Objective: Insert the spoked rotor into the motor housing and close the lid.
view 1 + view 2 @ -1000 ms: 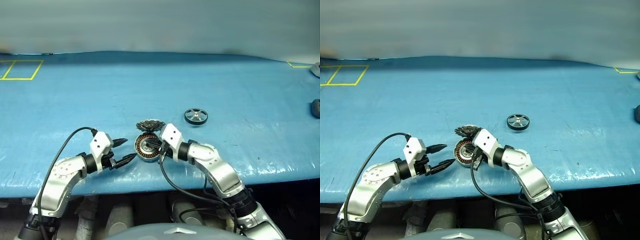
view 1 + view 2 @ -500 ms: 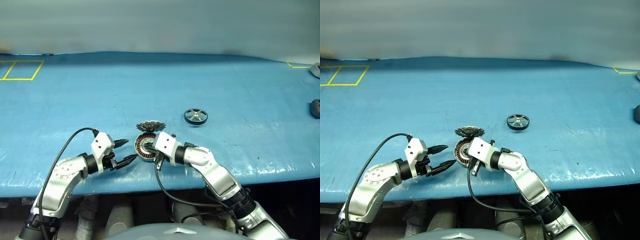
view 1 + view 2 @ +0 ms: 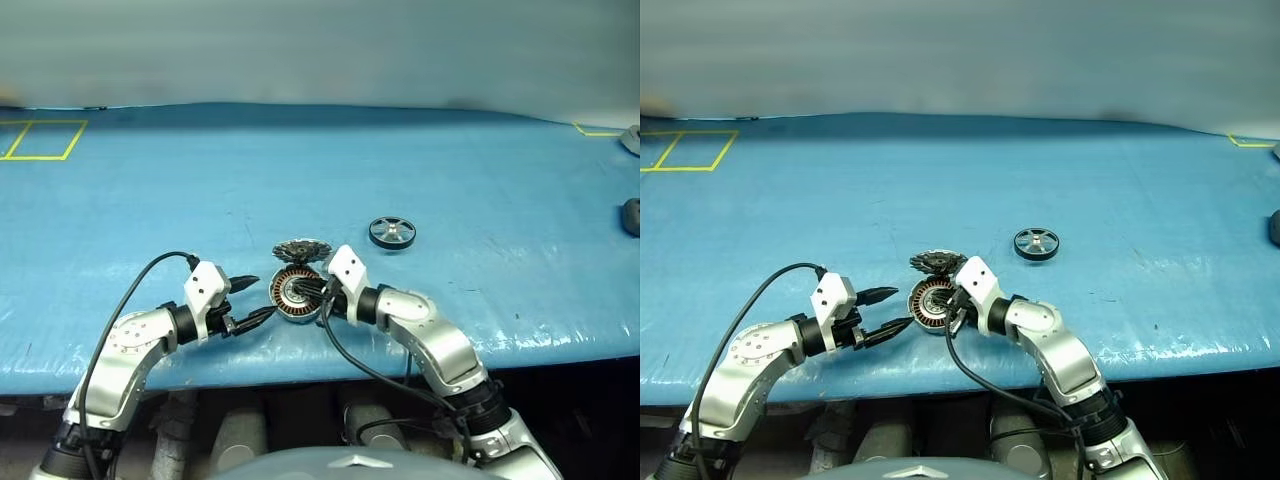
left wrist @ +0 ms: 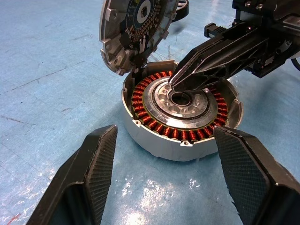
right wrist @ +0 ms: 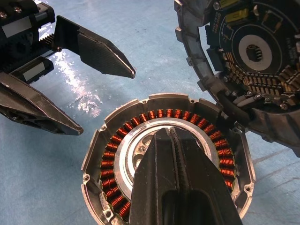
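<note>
The motor housing [image 4: 180, 124] lies flat on the blue table surface [image 3: 450, 170], near the front edge, with its ring of copper-coloured windings and silver centre facing up. The lid [image 4: 133, 28] is joined to the housing's far edge and stands open, tilted upward, with its dark-and-silver patterned inner face turned toward the grippers. The right gripper [image 5: 171, 133] reaches over the housing from the right side; its two black fingers are pressed together with no gap between them and hold nothing, and their tips sit at the silver centre of the housing, over its central hole. Whether the tips touch the metal cannot be determined. The left gripper [image 3: 258, 298] is positioned just beside the housing on its left, fingers spread wide and empty, pointing at the housing wall without touching it. In the left wrist view, the left fingers [image 4: 91, 173] flank the near side of the housing. The spoked rotor [image 3: 392, 232] lies flat on the table surface, well apart from the housing, behind it and to the right, clear of both grippers
</note>
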You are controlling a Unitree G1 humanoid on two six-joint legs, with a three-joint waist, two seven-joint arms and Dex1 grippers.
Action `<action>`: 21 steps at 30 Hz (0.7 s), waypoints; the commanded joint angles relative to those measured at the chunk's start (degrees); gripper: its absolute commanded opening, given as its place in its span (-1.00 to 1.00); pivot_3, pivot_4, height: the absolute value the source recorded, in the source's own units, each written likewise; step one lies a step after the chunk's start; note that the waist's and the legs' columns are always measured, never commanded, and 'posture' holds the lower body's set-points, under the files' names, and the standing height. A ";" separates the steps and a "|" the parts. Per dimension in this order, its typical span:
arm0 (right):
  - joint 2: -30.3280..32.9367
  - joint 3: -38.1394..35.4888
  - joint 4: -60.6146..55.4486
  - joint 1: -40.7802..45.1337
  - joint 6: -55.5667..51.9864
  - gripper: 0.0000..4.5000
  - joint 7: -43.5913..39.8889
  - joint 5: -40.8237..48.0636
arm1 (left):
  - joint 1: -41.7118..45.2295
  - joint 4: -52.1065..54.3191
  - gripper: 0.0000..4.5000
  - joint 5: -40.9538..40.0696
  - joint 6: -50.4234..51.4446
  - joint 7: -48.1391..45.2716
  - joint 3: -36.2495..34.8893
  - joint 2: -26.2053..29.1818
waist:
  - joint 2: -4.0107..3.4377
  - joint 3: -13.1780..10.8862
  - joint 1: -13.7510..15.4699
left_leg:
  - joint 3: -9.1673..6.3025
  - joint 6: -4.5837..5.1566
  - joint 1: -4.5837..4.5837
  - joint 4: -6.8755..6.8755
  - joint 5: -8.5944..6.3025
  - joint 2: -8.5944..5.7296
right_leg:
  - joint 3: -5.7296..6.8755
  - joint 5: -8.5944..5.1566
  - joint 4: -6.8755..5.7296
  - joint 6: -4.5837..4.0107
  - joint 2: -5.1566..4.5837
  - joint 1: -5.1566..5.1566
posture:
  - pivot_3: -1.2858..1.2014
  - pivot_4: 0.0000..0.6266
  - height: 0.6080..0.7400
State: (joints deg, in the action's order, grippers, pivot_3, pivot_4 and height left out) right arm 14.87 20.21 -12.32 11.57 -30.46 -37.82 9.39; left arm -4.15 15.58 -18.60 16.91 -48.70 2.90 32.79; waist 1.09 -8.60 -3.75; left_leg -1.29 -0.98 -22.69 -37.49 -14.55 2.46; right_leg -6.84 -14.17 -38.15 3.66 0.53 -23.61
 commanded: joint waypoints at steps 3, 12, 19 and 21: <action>1.66 4.09 0.71 0.99 3.26 -0.98 1.19 -5.16 | 0.72 -0.15 0.56 -0.05 -1.09 -0.18 -0.09 -0.22 | 0.00 0.00 -0.04 | 0.01 0.00 0.00 0.00 0.00 0.00 | 0.00 0.00 0.00 0.00 0.00 -0.01 | 0.03 -0.52 1.00; 3.78 7.97 1.34 1.56 7.49 -0.98 2.02 -11.79 | 0.76 -0.27 0.56 0.05 -1.05 0.01 -0.03 -0.34 | 0.01 0.01 -0.04 | 0.01 0.00 0.03 -0.01 0.00 0.00 | -0.01 -0.02 0.00 0.04 -0.01 0.03 | 0.03 -0.52 1.00; 3.89 3.89 -4.48 0.50 7.33 -0.98 0.09 -7.11 | 1.35 -0.47 0.56 -0.13 -1.39 -0.40 0.55 -0.84 | 0.02 0.01 0.09 | 0.01 0.00 0.01 -0.01 0.00 -0.01 | -0.01 -0.02 0.01 0.04 -0.01 0.03 | 0.03 -0.52 1.00; 5.00 1.29 -7.91 -0.38 5.91 -0.98 -0.77 -4.80 | 1.53 -0.61 0.56 -0.09 -1.58 -0.46 0.58 -1.08 | 0.01 0.00 0.19 | 0.00 0.00 -0.03 -0.01 0.00 -0.02 | -0.01 0.00 0.01 0.01 -0.02 0.01 | 0.03 -0.52 1.00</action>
State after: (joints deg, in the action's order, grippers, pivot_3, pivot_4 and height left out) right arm 19.40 24.47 -15.58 11.26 -24.25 -37.82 2.43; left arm -3.20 14.39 -18.55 16.83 -48.83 3.53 31.81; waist 1.10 -8.60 -3.56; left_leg -1.30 -0.98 -22.74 -37.51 -14.55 2.43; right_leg -6.85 -14.17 -38.14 3.67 0.51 -23.61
